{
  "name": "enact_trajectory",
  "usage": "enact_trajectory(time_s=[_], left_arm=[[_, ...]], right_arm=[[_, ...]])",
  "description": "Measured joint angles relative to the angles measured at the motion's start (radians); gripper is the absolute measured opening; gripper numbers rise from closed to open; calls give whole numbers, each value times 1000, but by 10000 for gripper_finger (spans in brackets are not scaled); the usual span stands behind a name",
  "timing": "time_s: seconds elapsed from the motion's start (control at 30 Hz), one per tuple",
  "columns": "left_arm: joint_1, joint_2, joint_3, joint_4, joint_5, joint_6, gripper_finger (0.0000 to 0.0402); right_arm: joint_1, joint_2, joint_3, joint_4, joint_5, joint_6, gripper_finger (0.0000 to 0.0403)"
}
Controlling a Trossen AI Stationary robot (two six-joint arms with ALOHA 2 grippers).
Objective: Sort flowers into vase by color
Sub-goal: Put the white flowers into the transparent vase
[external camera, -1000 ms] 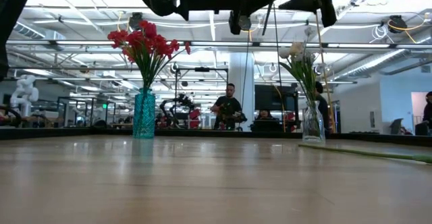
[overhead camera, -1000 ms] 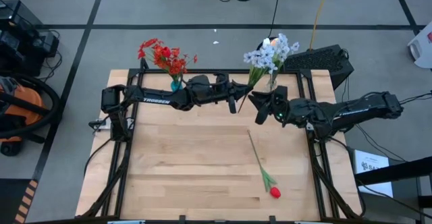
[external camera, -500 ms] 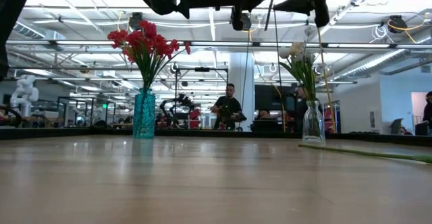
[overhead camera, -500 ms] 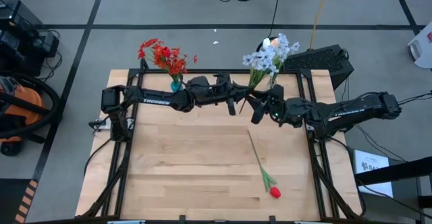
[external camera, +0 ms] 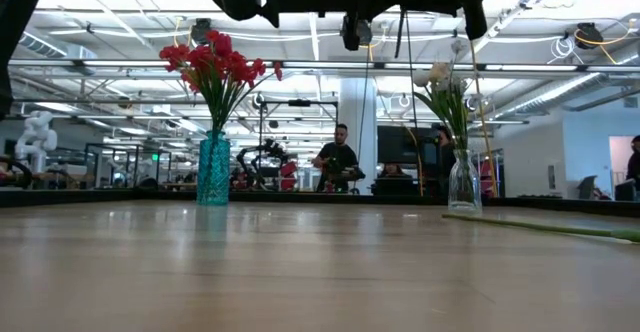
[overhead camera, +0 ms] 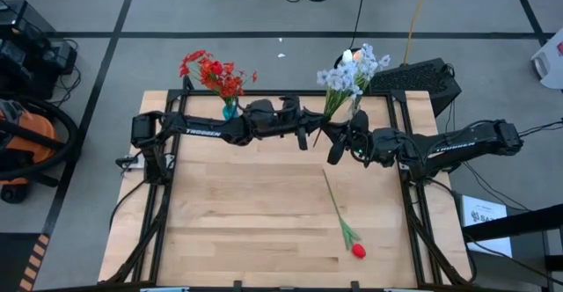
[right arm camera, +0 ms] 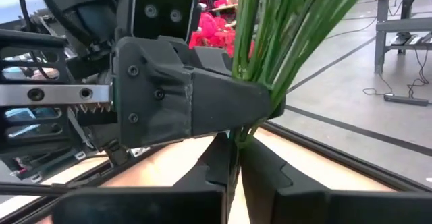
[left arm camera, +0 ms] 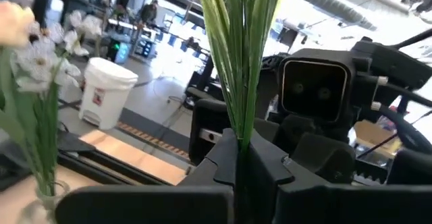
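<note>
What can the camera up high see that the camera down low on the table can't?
Only the high view shows the red tulip bud lying on the table. Only the low view shows a person in the room behind the table. Both show the red flowers in the blue vase and the white flowers in the clear vase.

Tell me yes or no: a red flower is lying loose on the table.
Yes. In the high view a red tulip lies flat on the wooden table, its stem pointing toward the vases.
</note>
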Motion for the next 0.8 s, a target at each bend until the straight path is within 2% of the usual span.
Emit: enact_trajectory(time_s=[0.1, 0.27, 0.43, 0.53, 0.67, 0.73, 0.8], left_arm=[[3, 0, 0, -1, 29, -10, 31], [25, -21, 0, -45, 68, -16, 83], [81, -98, -6, -192, 229, -38, 106], [109, -147, -5, -219, 321, 5, 108], [127, -218, -3, -319, 361, 72, 108], [140, -259, -42, -338, 381, 94, 108], [155, -306, -114, -287, 378, 98, 108]], right_arm=[[0, -6, 0, -8, -3, -2, 7], [-1, -39, 0, -17, 49, 2, 4], [-3, -108, 2, -54, 140, 2, 1], [0, -150, 2, -162, 206, 30, 0], [-2, -210, 2, -382, 319, 189, 0], [-1, -227, 2, -477, 333, 259, 0], [-1, -235, 2, -542, 347, 305, 0]])
